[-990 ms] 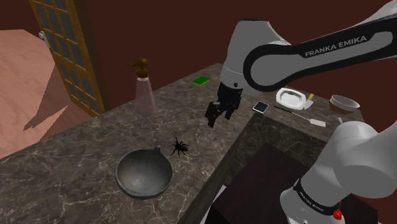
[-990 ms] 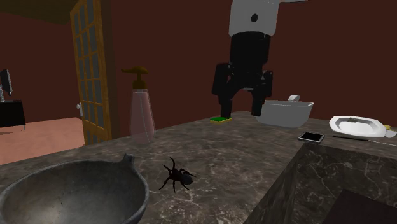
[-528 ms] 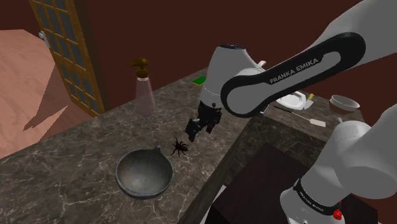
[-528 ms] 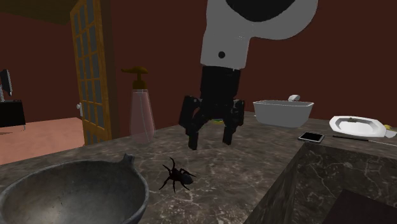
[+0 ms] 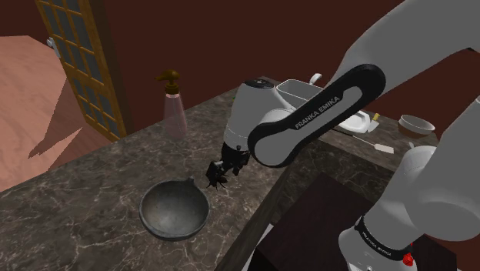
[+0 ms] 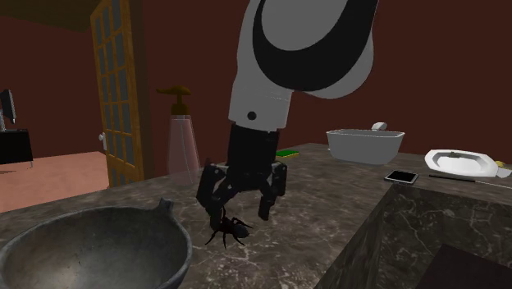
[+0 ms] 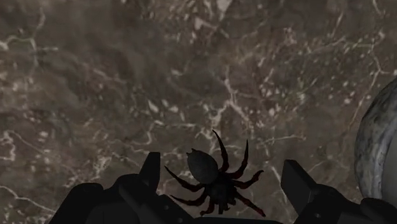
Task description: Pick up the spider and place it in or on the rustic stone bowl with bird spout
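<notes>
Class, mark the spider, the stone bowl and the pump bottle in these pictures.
spider (image 7: 210,175), wrist view, on its body.
bowl (image 5: 175,214), shoulder view, on its bare inside.
pump bottle (image 6: 183,152), second exterior view, on its pinkish body.

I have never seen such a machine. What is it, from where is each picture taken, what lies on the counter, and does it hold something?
It is a white robot arm with a black two-finger tool at its end, drawn by a simulator. One picture looks down from beside the arm, the second looks across the counter from low down, and the third comes from a camera on the hand, looking along its fingers. On the dark marbled counter lie a black spider, a grey bowl with a small spout, a pump bottle and, farther off, a phone. The tool is open, low over the spider, one finger on each side. Nothing is held.
</notes>
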